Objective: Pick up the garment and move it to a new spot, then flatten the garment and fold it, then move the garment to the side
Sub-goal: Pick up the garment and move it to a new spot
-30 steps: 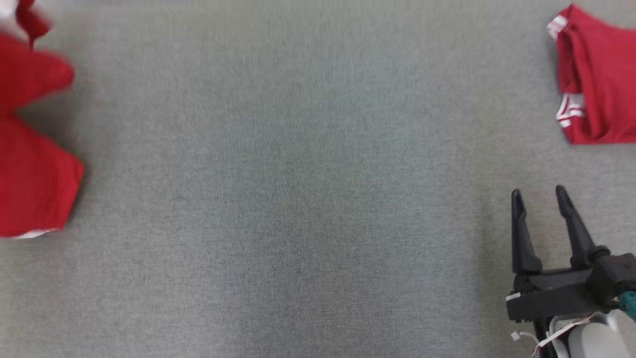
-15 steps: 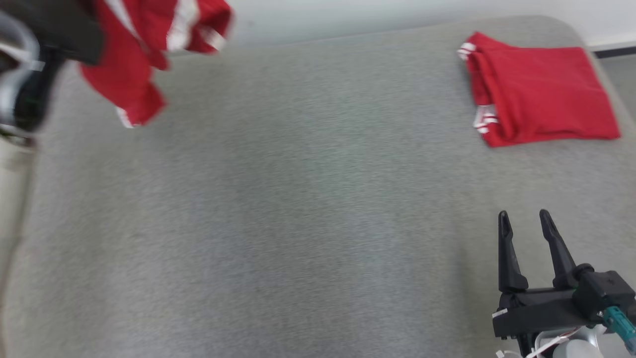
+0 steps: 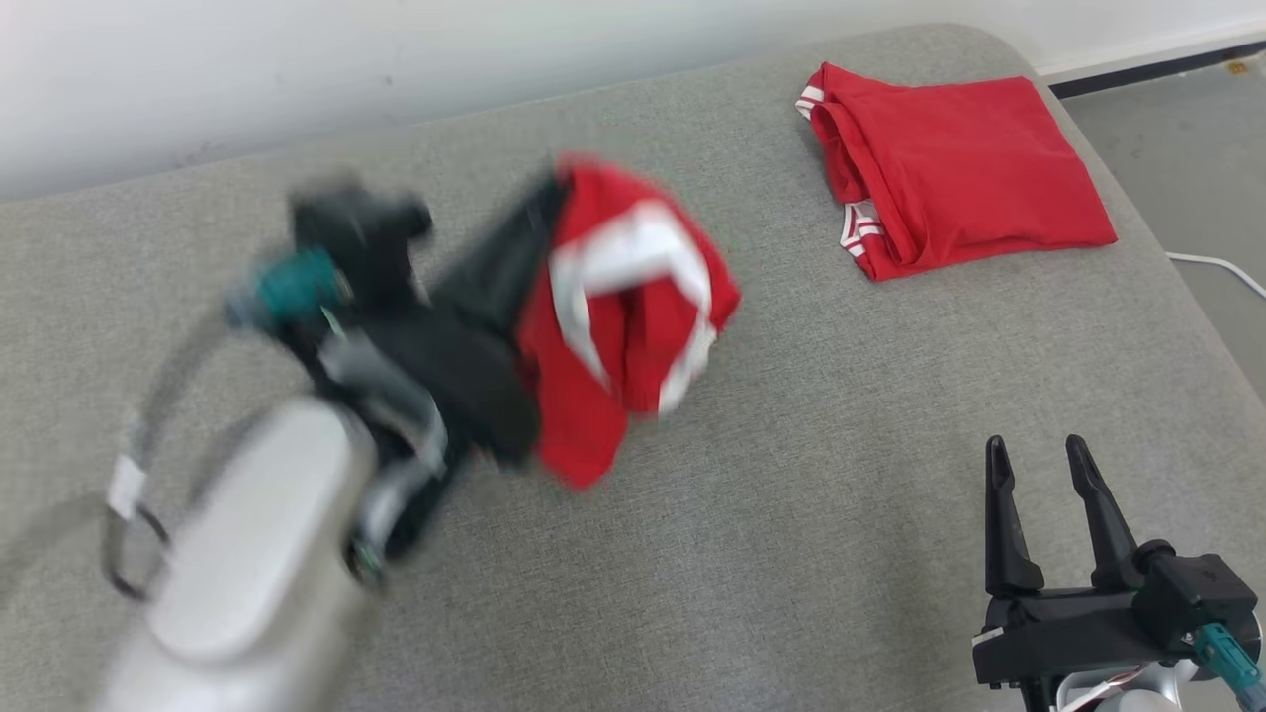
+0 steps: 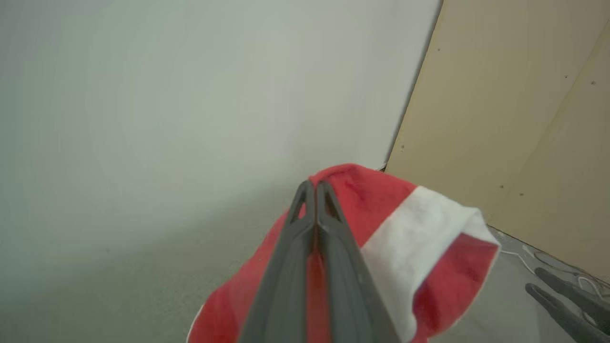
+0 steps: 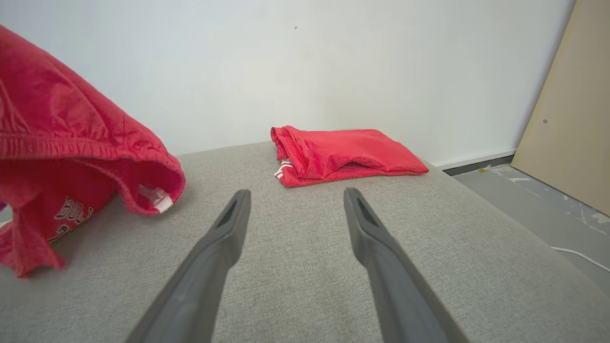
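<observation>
The left pincer (image 4: 314,190) and the red shorts (image 3: 633,326) look blurry in the head view. The shorts run off the left edge of the right wrist view. They hang above the grey surface (image 3: 791,475), bunched around the left pincer's tips, which squeeze tight on the cloth. The right pincer (image 3: 1034,450) stands wide apart, holding nothing, well to the right of the shorts. A folded red garment (image 3: 959,158) lies at the far right corner.

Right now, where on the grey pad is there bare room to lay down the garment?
The widest bare patch of the pad lies in the middle, bordered by the held garment, the folded garment and the right gripper. The far left, behind the left gripper, is bare too. Crowded: the far right corner.
</observation>
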### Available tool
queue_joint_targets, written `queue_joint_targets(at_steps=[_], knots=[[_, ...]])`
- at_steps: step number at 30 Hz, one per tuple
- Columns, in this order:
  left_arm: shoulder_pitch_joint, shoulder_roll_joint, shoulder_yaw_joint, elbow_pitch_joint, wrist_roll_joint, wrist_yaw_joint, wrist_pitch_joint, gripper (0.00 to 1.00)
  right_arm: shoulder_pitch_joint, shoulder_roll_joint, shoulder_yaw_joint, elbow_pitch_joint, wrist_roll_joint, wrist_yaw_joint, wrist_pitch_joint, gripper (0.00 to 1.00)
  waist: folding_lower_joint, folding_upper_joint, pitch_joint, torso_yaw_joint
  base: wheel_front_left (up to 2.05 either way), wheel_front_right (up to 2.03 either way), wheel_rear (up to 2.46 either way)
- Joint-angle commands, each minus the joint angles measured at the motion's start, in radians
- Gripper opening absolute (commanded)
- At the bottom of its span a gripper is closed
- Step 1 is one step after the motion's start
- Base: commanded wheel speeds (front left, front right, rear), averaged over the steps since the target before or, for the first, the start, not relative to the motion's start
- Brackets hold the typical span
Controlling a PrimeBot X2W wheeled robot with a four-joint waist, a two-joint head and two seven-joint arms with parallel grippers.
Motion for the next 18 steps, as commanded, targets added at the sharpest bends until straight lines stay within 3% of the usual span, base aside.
queue_joint_targets(at_steps=[1, 6, 8, 9, 10, 11, 14, 18], knots=[[0.066, -0.017, -0.012, -0.004, -0.011, 0.01, -0.017, 0.0, 0.003, 0.004, 0.0, 0.003, 0.005, -0.002, 0.0, 1.0, 0.0, 0.0, -0.001, 0.005, 0.0, 0.0, 0.0], [0.248, -0.07, -0.082, 0.025, -0.014, 0.03, -0.074, 0.0, 0.007, 0.005, 0.005, 0.012, 0.0, -0.002, 0.0, 1.0, 0.0, 0.0, -0.011, 0.03, 0.0, 0.0, 0.0], [0.318, -0.119, -0.134, 0.063, -0.02, 0.02, -0.1, 0.0, 0.008, 0.006, 0.011, 0.016, -0.005, -0.002, 0.0, 1.0, 0.0, 0.0, -0.018, 0.051, 0.0, 0.0, 0.0], [0.331, -0.129, -0.149, 0.078, -0.015, 0.019, -0.11, 0.1, 0.006, 0.006, 0.016, 0.018, -0.006, -0.002, 0.0, 1.0, 0.0, 0.0, -0.019, 0.058, 0.0, 0.0, 0.0], [0.343, -0.144, -0.159, 0.096, -0.015, 0.016, -0.121, 0.4, 0.005, 0.006, 0.018, 0.021, -0.007, -0.002, 0.0, 1.0, 0.0, 0.0, -0.023, 0.065, 0.0, 0.0, 0.0], [0.35, -0.155, -0.17, 0.113, -0.014, 0.01, -0.129, 1.0, 0.003, 0.006, 0.022, 0.023, -0.009, -0.002, 0.0, 1.0, 0.0, 0.0, -0.026, 0.07, 0.0, 0.0, 0.0], [0.354, -0.18, -0.163, 0.138, -0.022, 0.005, -0.186, 1.0, -0.001, 0.005, 0.026, 0.027, -0.009, -0.002, -0.001, 1.0, 0.0, 0.0, -0.04, 0.089, 0.0, 0.0, 0.0], [0.33, -0.168, -0.123, 0.151, 0.003, 0.022, -0.273, 1.0, 0.016, -0.001, 0.033, 0.029, -0.017, -0.002, -0.001, 1.0, 0.0, 0.0, -0.065, 0.121, 0.0, 0.0, 0.0]])
